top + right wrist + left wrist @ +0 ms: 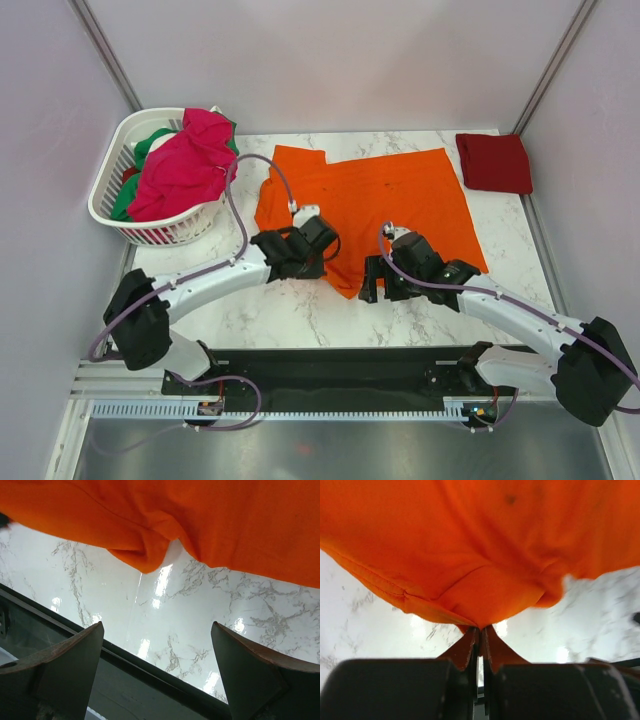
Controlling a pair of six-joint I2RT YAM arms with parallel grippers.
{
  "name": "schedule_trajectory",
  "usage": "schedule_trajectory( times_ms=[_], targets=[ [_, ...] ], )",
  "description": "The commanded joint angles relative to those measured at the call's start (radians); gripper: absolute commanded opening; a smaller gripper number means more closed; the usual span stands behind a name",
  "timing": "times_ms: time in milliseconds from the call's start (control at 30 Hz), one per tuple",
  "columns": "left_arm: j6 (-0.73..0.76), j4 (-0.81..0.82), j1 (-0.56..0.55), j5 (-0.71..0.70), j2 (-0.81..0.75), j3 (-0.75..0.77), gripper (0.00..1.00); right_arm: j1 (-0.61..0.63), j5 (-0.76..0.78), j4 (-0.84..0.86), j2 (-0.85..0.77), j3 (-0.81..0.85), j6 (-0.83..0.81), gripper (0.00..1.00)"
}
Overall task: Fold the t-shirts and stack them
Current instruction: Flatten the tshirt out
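In the left wrist view the left gripper [480, 632] has its fingers [462, 650] pressed together at the lower centre of the frame, pinching a hem of the orange t-shirt [485, 540]. The cloth rises from the pinch and fills the upper half, hiding much of the marble table [360, 625].

In the right wrist view the right gripper [157, 627] stands wide apart. Its fingers [70, 660] sit at the bottom corners with bare marble and the table's dark edge between them, and the shirt's near edge runs across the top, cut off by the frame.

From above, the orange t-shirt lies spread at the centre of the table, its lower edge partly covered by both grippers. A dark red t-shirt [495, 162] lies folded at the upper right. At the upper left a white basket [108, 195] holds a magenta t-shirt [185, 160] heaped over a green t-shirt [150, 142], which is mostly hidden.
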Motion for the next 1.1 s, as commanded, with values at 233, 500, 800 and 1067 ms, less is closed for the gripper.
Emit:
schedule_trajectory(
  times_ms=[233,500,800,1067],
  targets=[
    [0.216,-0.041,0.320,0.149,0.270,0.324,0.45,0.001,0.027,-0.008,0.016,0.059,-0.031,0.97],
    [0.259,-0.023,0.309,0.170,0.260,0.360,0.77,-0.001,0.043,-0.032,-0.055,0.025,-0.034,0.98],
    [0.273,-0.041,0.305,0.124,-0.075,0.148,0.77,0.001,-0.022,0.093,0.115,0.107,-0.030,0.98],
    [0.348,-0.141,0.308,0.034,-0.391,-0.008,0.77,0.062,0.088,0.061,0.438,0.412,-0.189,0.93]
  ],
)
